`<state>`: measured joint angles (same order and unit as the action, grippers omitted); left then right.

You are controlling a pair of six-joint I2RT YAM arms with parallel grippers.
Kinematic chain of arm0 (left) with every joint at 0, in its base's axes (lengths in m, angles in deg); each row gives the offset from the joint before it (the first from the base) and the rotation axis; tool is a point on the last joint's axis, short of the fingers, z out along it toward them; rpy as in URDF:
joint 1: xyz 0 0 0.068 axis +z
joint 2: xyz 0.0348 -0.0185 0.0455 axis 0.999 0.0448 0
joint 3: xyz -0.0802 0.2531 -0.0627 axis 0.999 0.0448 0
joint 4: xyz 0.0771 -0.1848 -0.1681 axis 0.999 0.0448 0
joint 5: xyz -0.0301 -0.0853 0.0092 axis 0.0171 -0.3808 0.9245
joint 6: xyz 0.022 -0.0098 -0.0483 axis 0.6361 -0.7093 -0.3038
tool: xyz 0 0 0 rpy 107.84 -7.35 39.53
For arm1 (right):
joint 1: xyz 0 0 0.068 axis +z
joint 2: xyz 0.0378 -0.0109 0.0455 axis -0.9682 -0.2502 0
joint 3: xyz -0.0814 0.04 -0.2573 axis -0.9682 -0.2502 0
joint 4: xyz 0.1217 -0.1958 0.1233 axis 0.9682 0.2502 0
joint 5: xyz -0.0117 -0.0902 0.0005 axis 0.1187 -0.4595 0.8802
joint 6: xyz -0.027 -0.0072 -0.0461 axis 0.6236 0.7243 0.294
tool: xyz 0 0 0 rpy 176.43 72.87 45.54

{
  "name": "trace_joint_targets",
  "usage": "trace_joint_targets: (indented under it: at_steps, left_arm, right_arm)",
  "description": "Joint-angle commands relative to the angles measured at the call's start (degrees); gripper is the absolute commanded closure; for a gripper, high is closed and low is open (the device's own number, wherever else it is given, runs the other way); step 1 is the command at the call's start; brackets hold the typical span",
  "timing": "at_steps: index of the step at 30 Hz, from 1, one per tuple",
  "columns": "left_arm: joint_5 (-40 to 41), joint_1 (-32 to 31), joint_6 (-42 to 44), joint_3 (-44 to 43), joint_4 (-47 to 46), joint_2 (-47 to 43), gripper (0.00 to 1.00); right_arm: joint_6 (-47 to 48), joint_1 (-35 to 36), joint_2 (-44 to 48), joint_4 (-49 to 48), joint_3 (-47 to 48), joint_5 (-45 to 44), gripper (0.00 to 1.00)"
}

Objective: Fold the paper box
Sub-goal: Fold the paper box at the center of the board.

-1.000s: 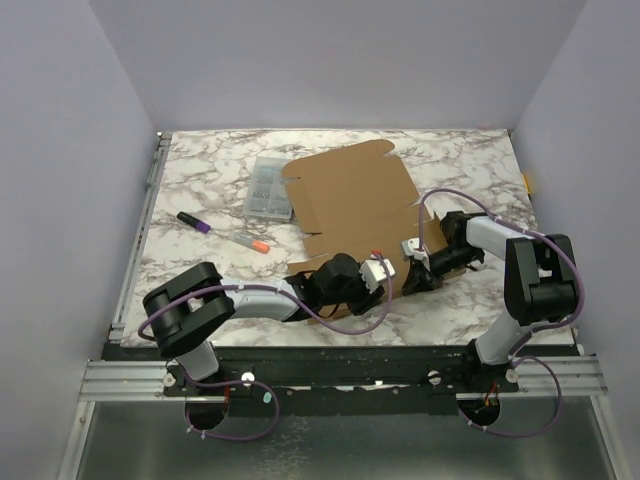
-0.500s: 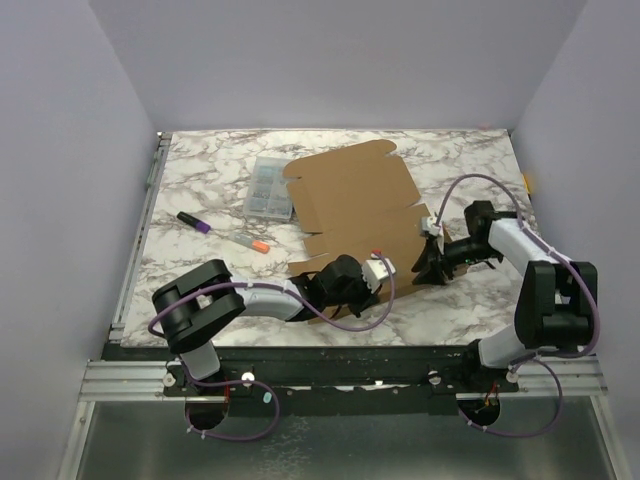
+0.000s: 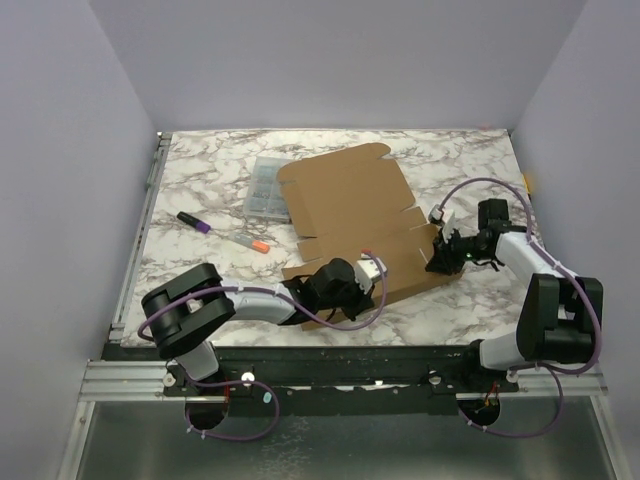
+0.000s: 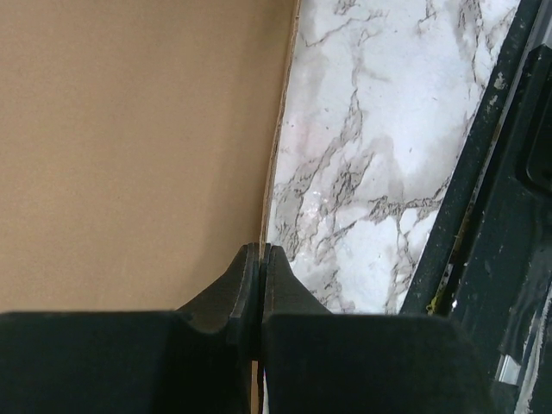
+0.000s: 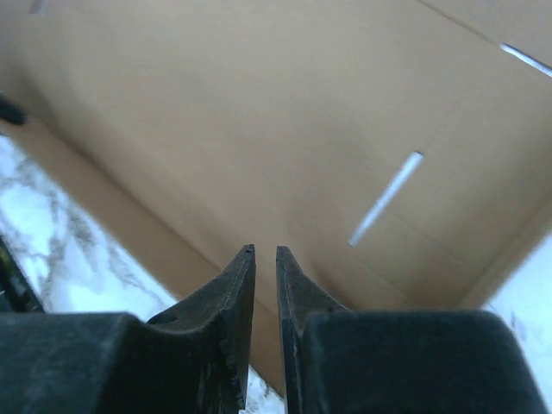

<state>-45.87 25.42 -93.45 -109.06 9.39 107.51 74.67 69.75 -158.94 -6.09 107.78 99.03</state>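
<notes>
Paper box [image 3: 350, 205] is pinched at its near edge by left tool [image 4: 260, 259]; right tool [image 5: 265, 259], narrowly parted and empty, is positioned at its right end.

The brown cardboard paper box [image 3: 350, 205] is matt and faintly fibrous with a raw, paler cut edge. It lies on a white-and-grey marble-patterned tabletop [image 3: 200, 190] that looks smooth with a soft sheen. The small clear plastic compartment case [image 3: 268, 188] at far left is glossy, the silver metal rail [image 3: 130, 378] along the near edge is dull, and the black fingers [image 5: 216, 328] of the right gripper [image 5: 265, 250] are matt plastic, finely ridged inside.
</notes>
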Motion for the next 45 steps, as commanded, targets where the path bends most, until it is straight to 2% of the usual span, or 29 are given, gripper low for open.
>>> trace_joint_targets:
  at_steps: [1, 12, 21, 27, 36, 45]
  left_arm:
    - [1.3, -0.7, -2.7, 2.3, 2.8, -3.0, 1.0]
    - [2.1, -1.8, -5.5, 4.5, 2.8, -4.1, 1.0]
    - [1.9, -2.0, -6.8, 5.0, 2.8, -4.9, 1.0]
    - [1.7, -2.0, -8.0, 5.0, 2.6, -4.9, 1.0]
    - [1.5, -2.0, -10.1, 5.9, 1.6, -5.2, 1.0]
    - [0.9, -2.0, -13.5, 5.7, 0.4, -4.3, 1.0]
  right_arm:
    - [-11.0, -1.4, 0.4, -11.4, -1.7, -10.9, 0.81]
    - [-15.3, -2.7, 2.0, -16.2, -2.8, -16.7, 0.73]
    - [-16.7, -5.2, 4.3, -15.7, -1.9, -13.5, 0.6]
    - [-17.1, -5.7, 5.3, -15.9, -2.2, -12.3, 0.55]
    - [-17.7, -8.3, 4.1, -18.9, -3.6, -16.3, 0.54]
    - [-17.1, -10.2, 3.9, -15.8, -3.7, -11.6, 0.47]
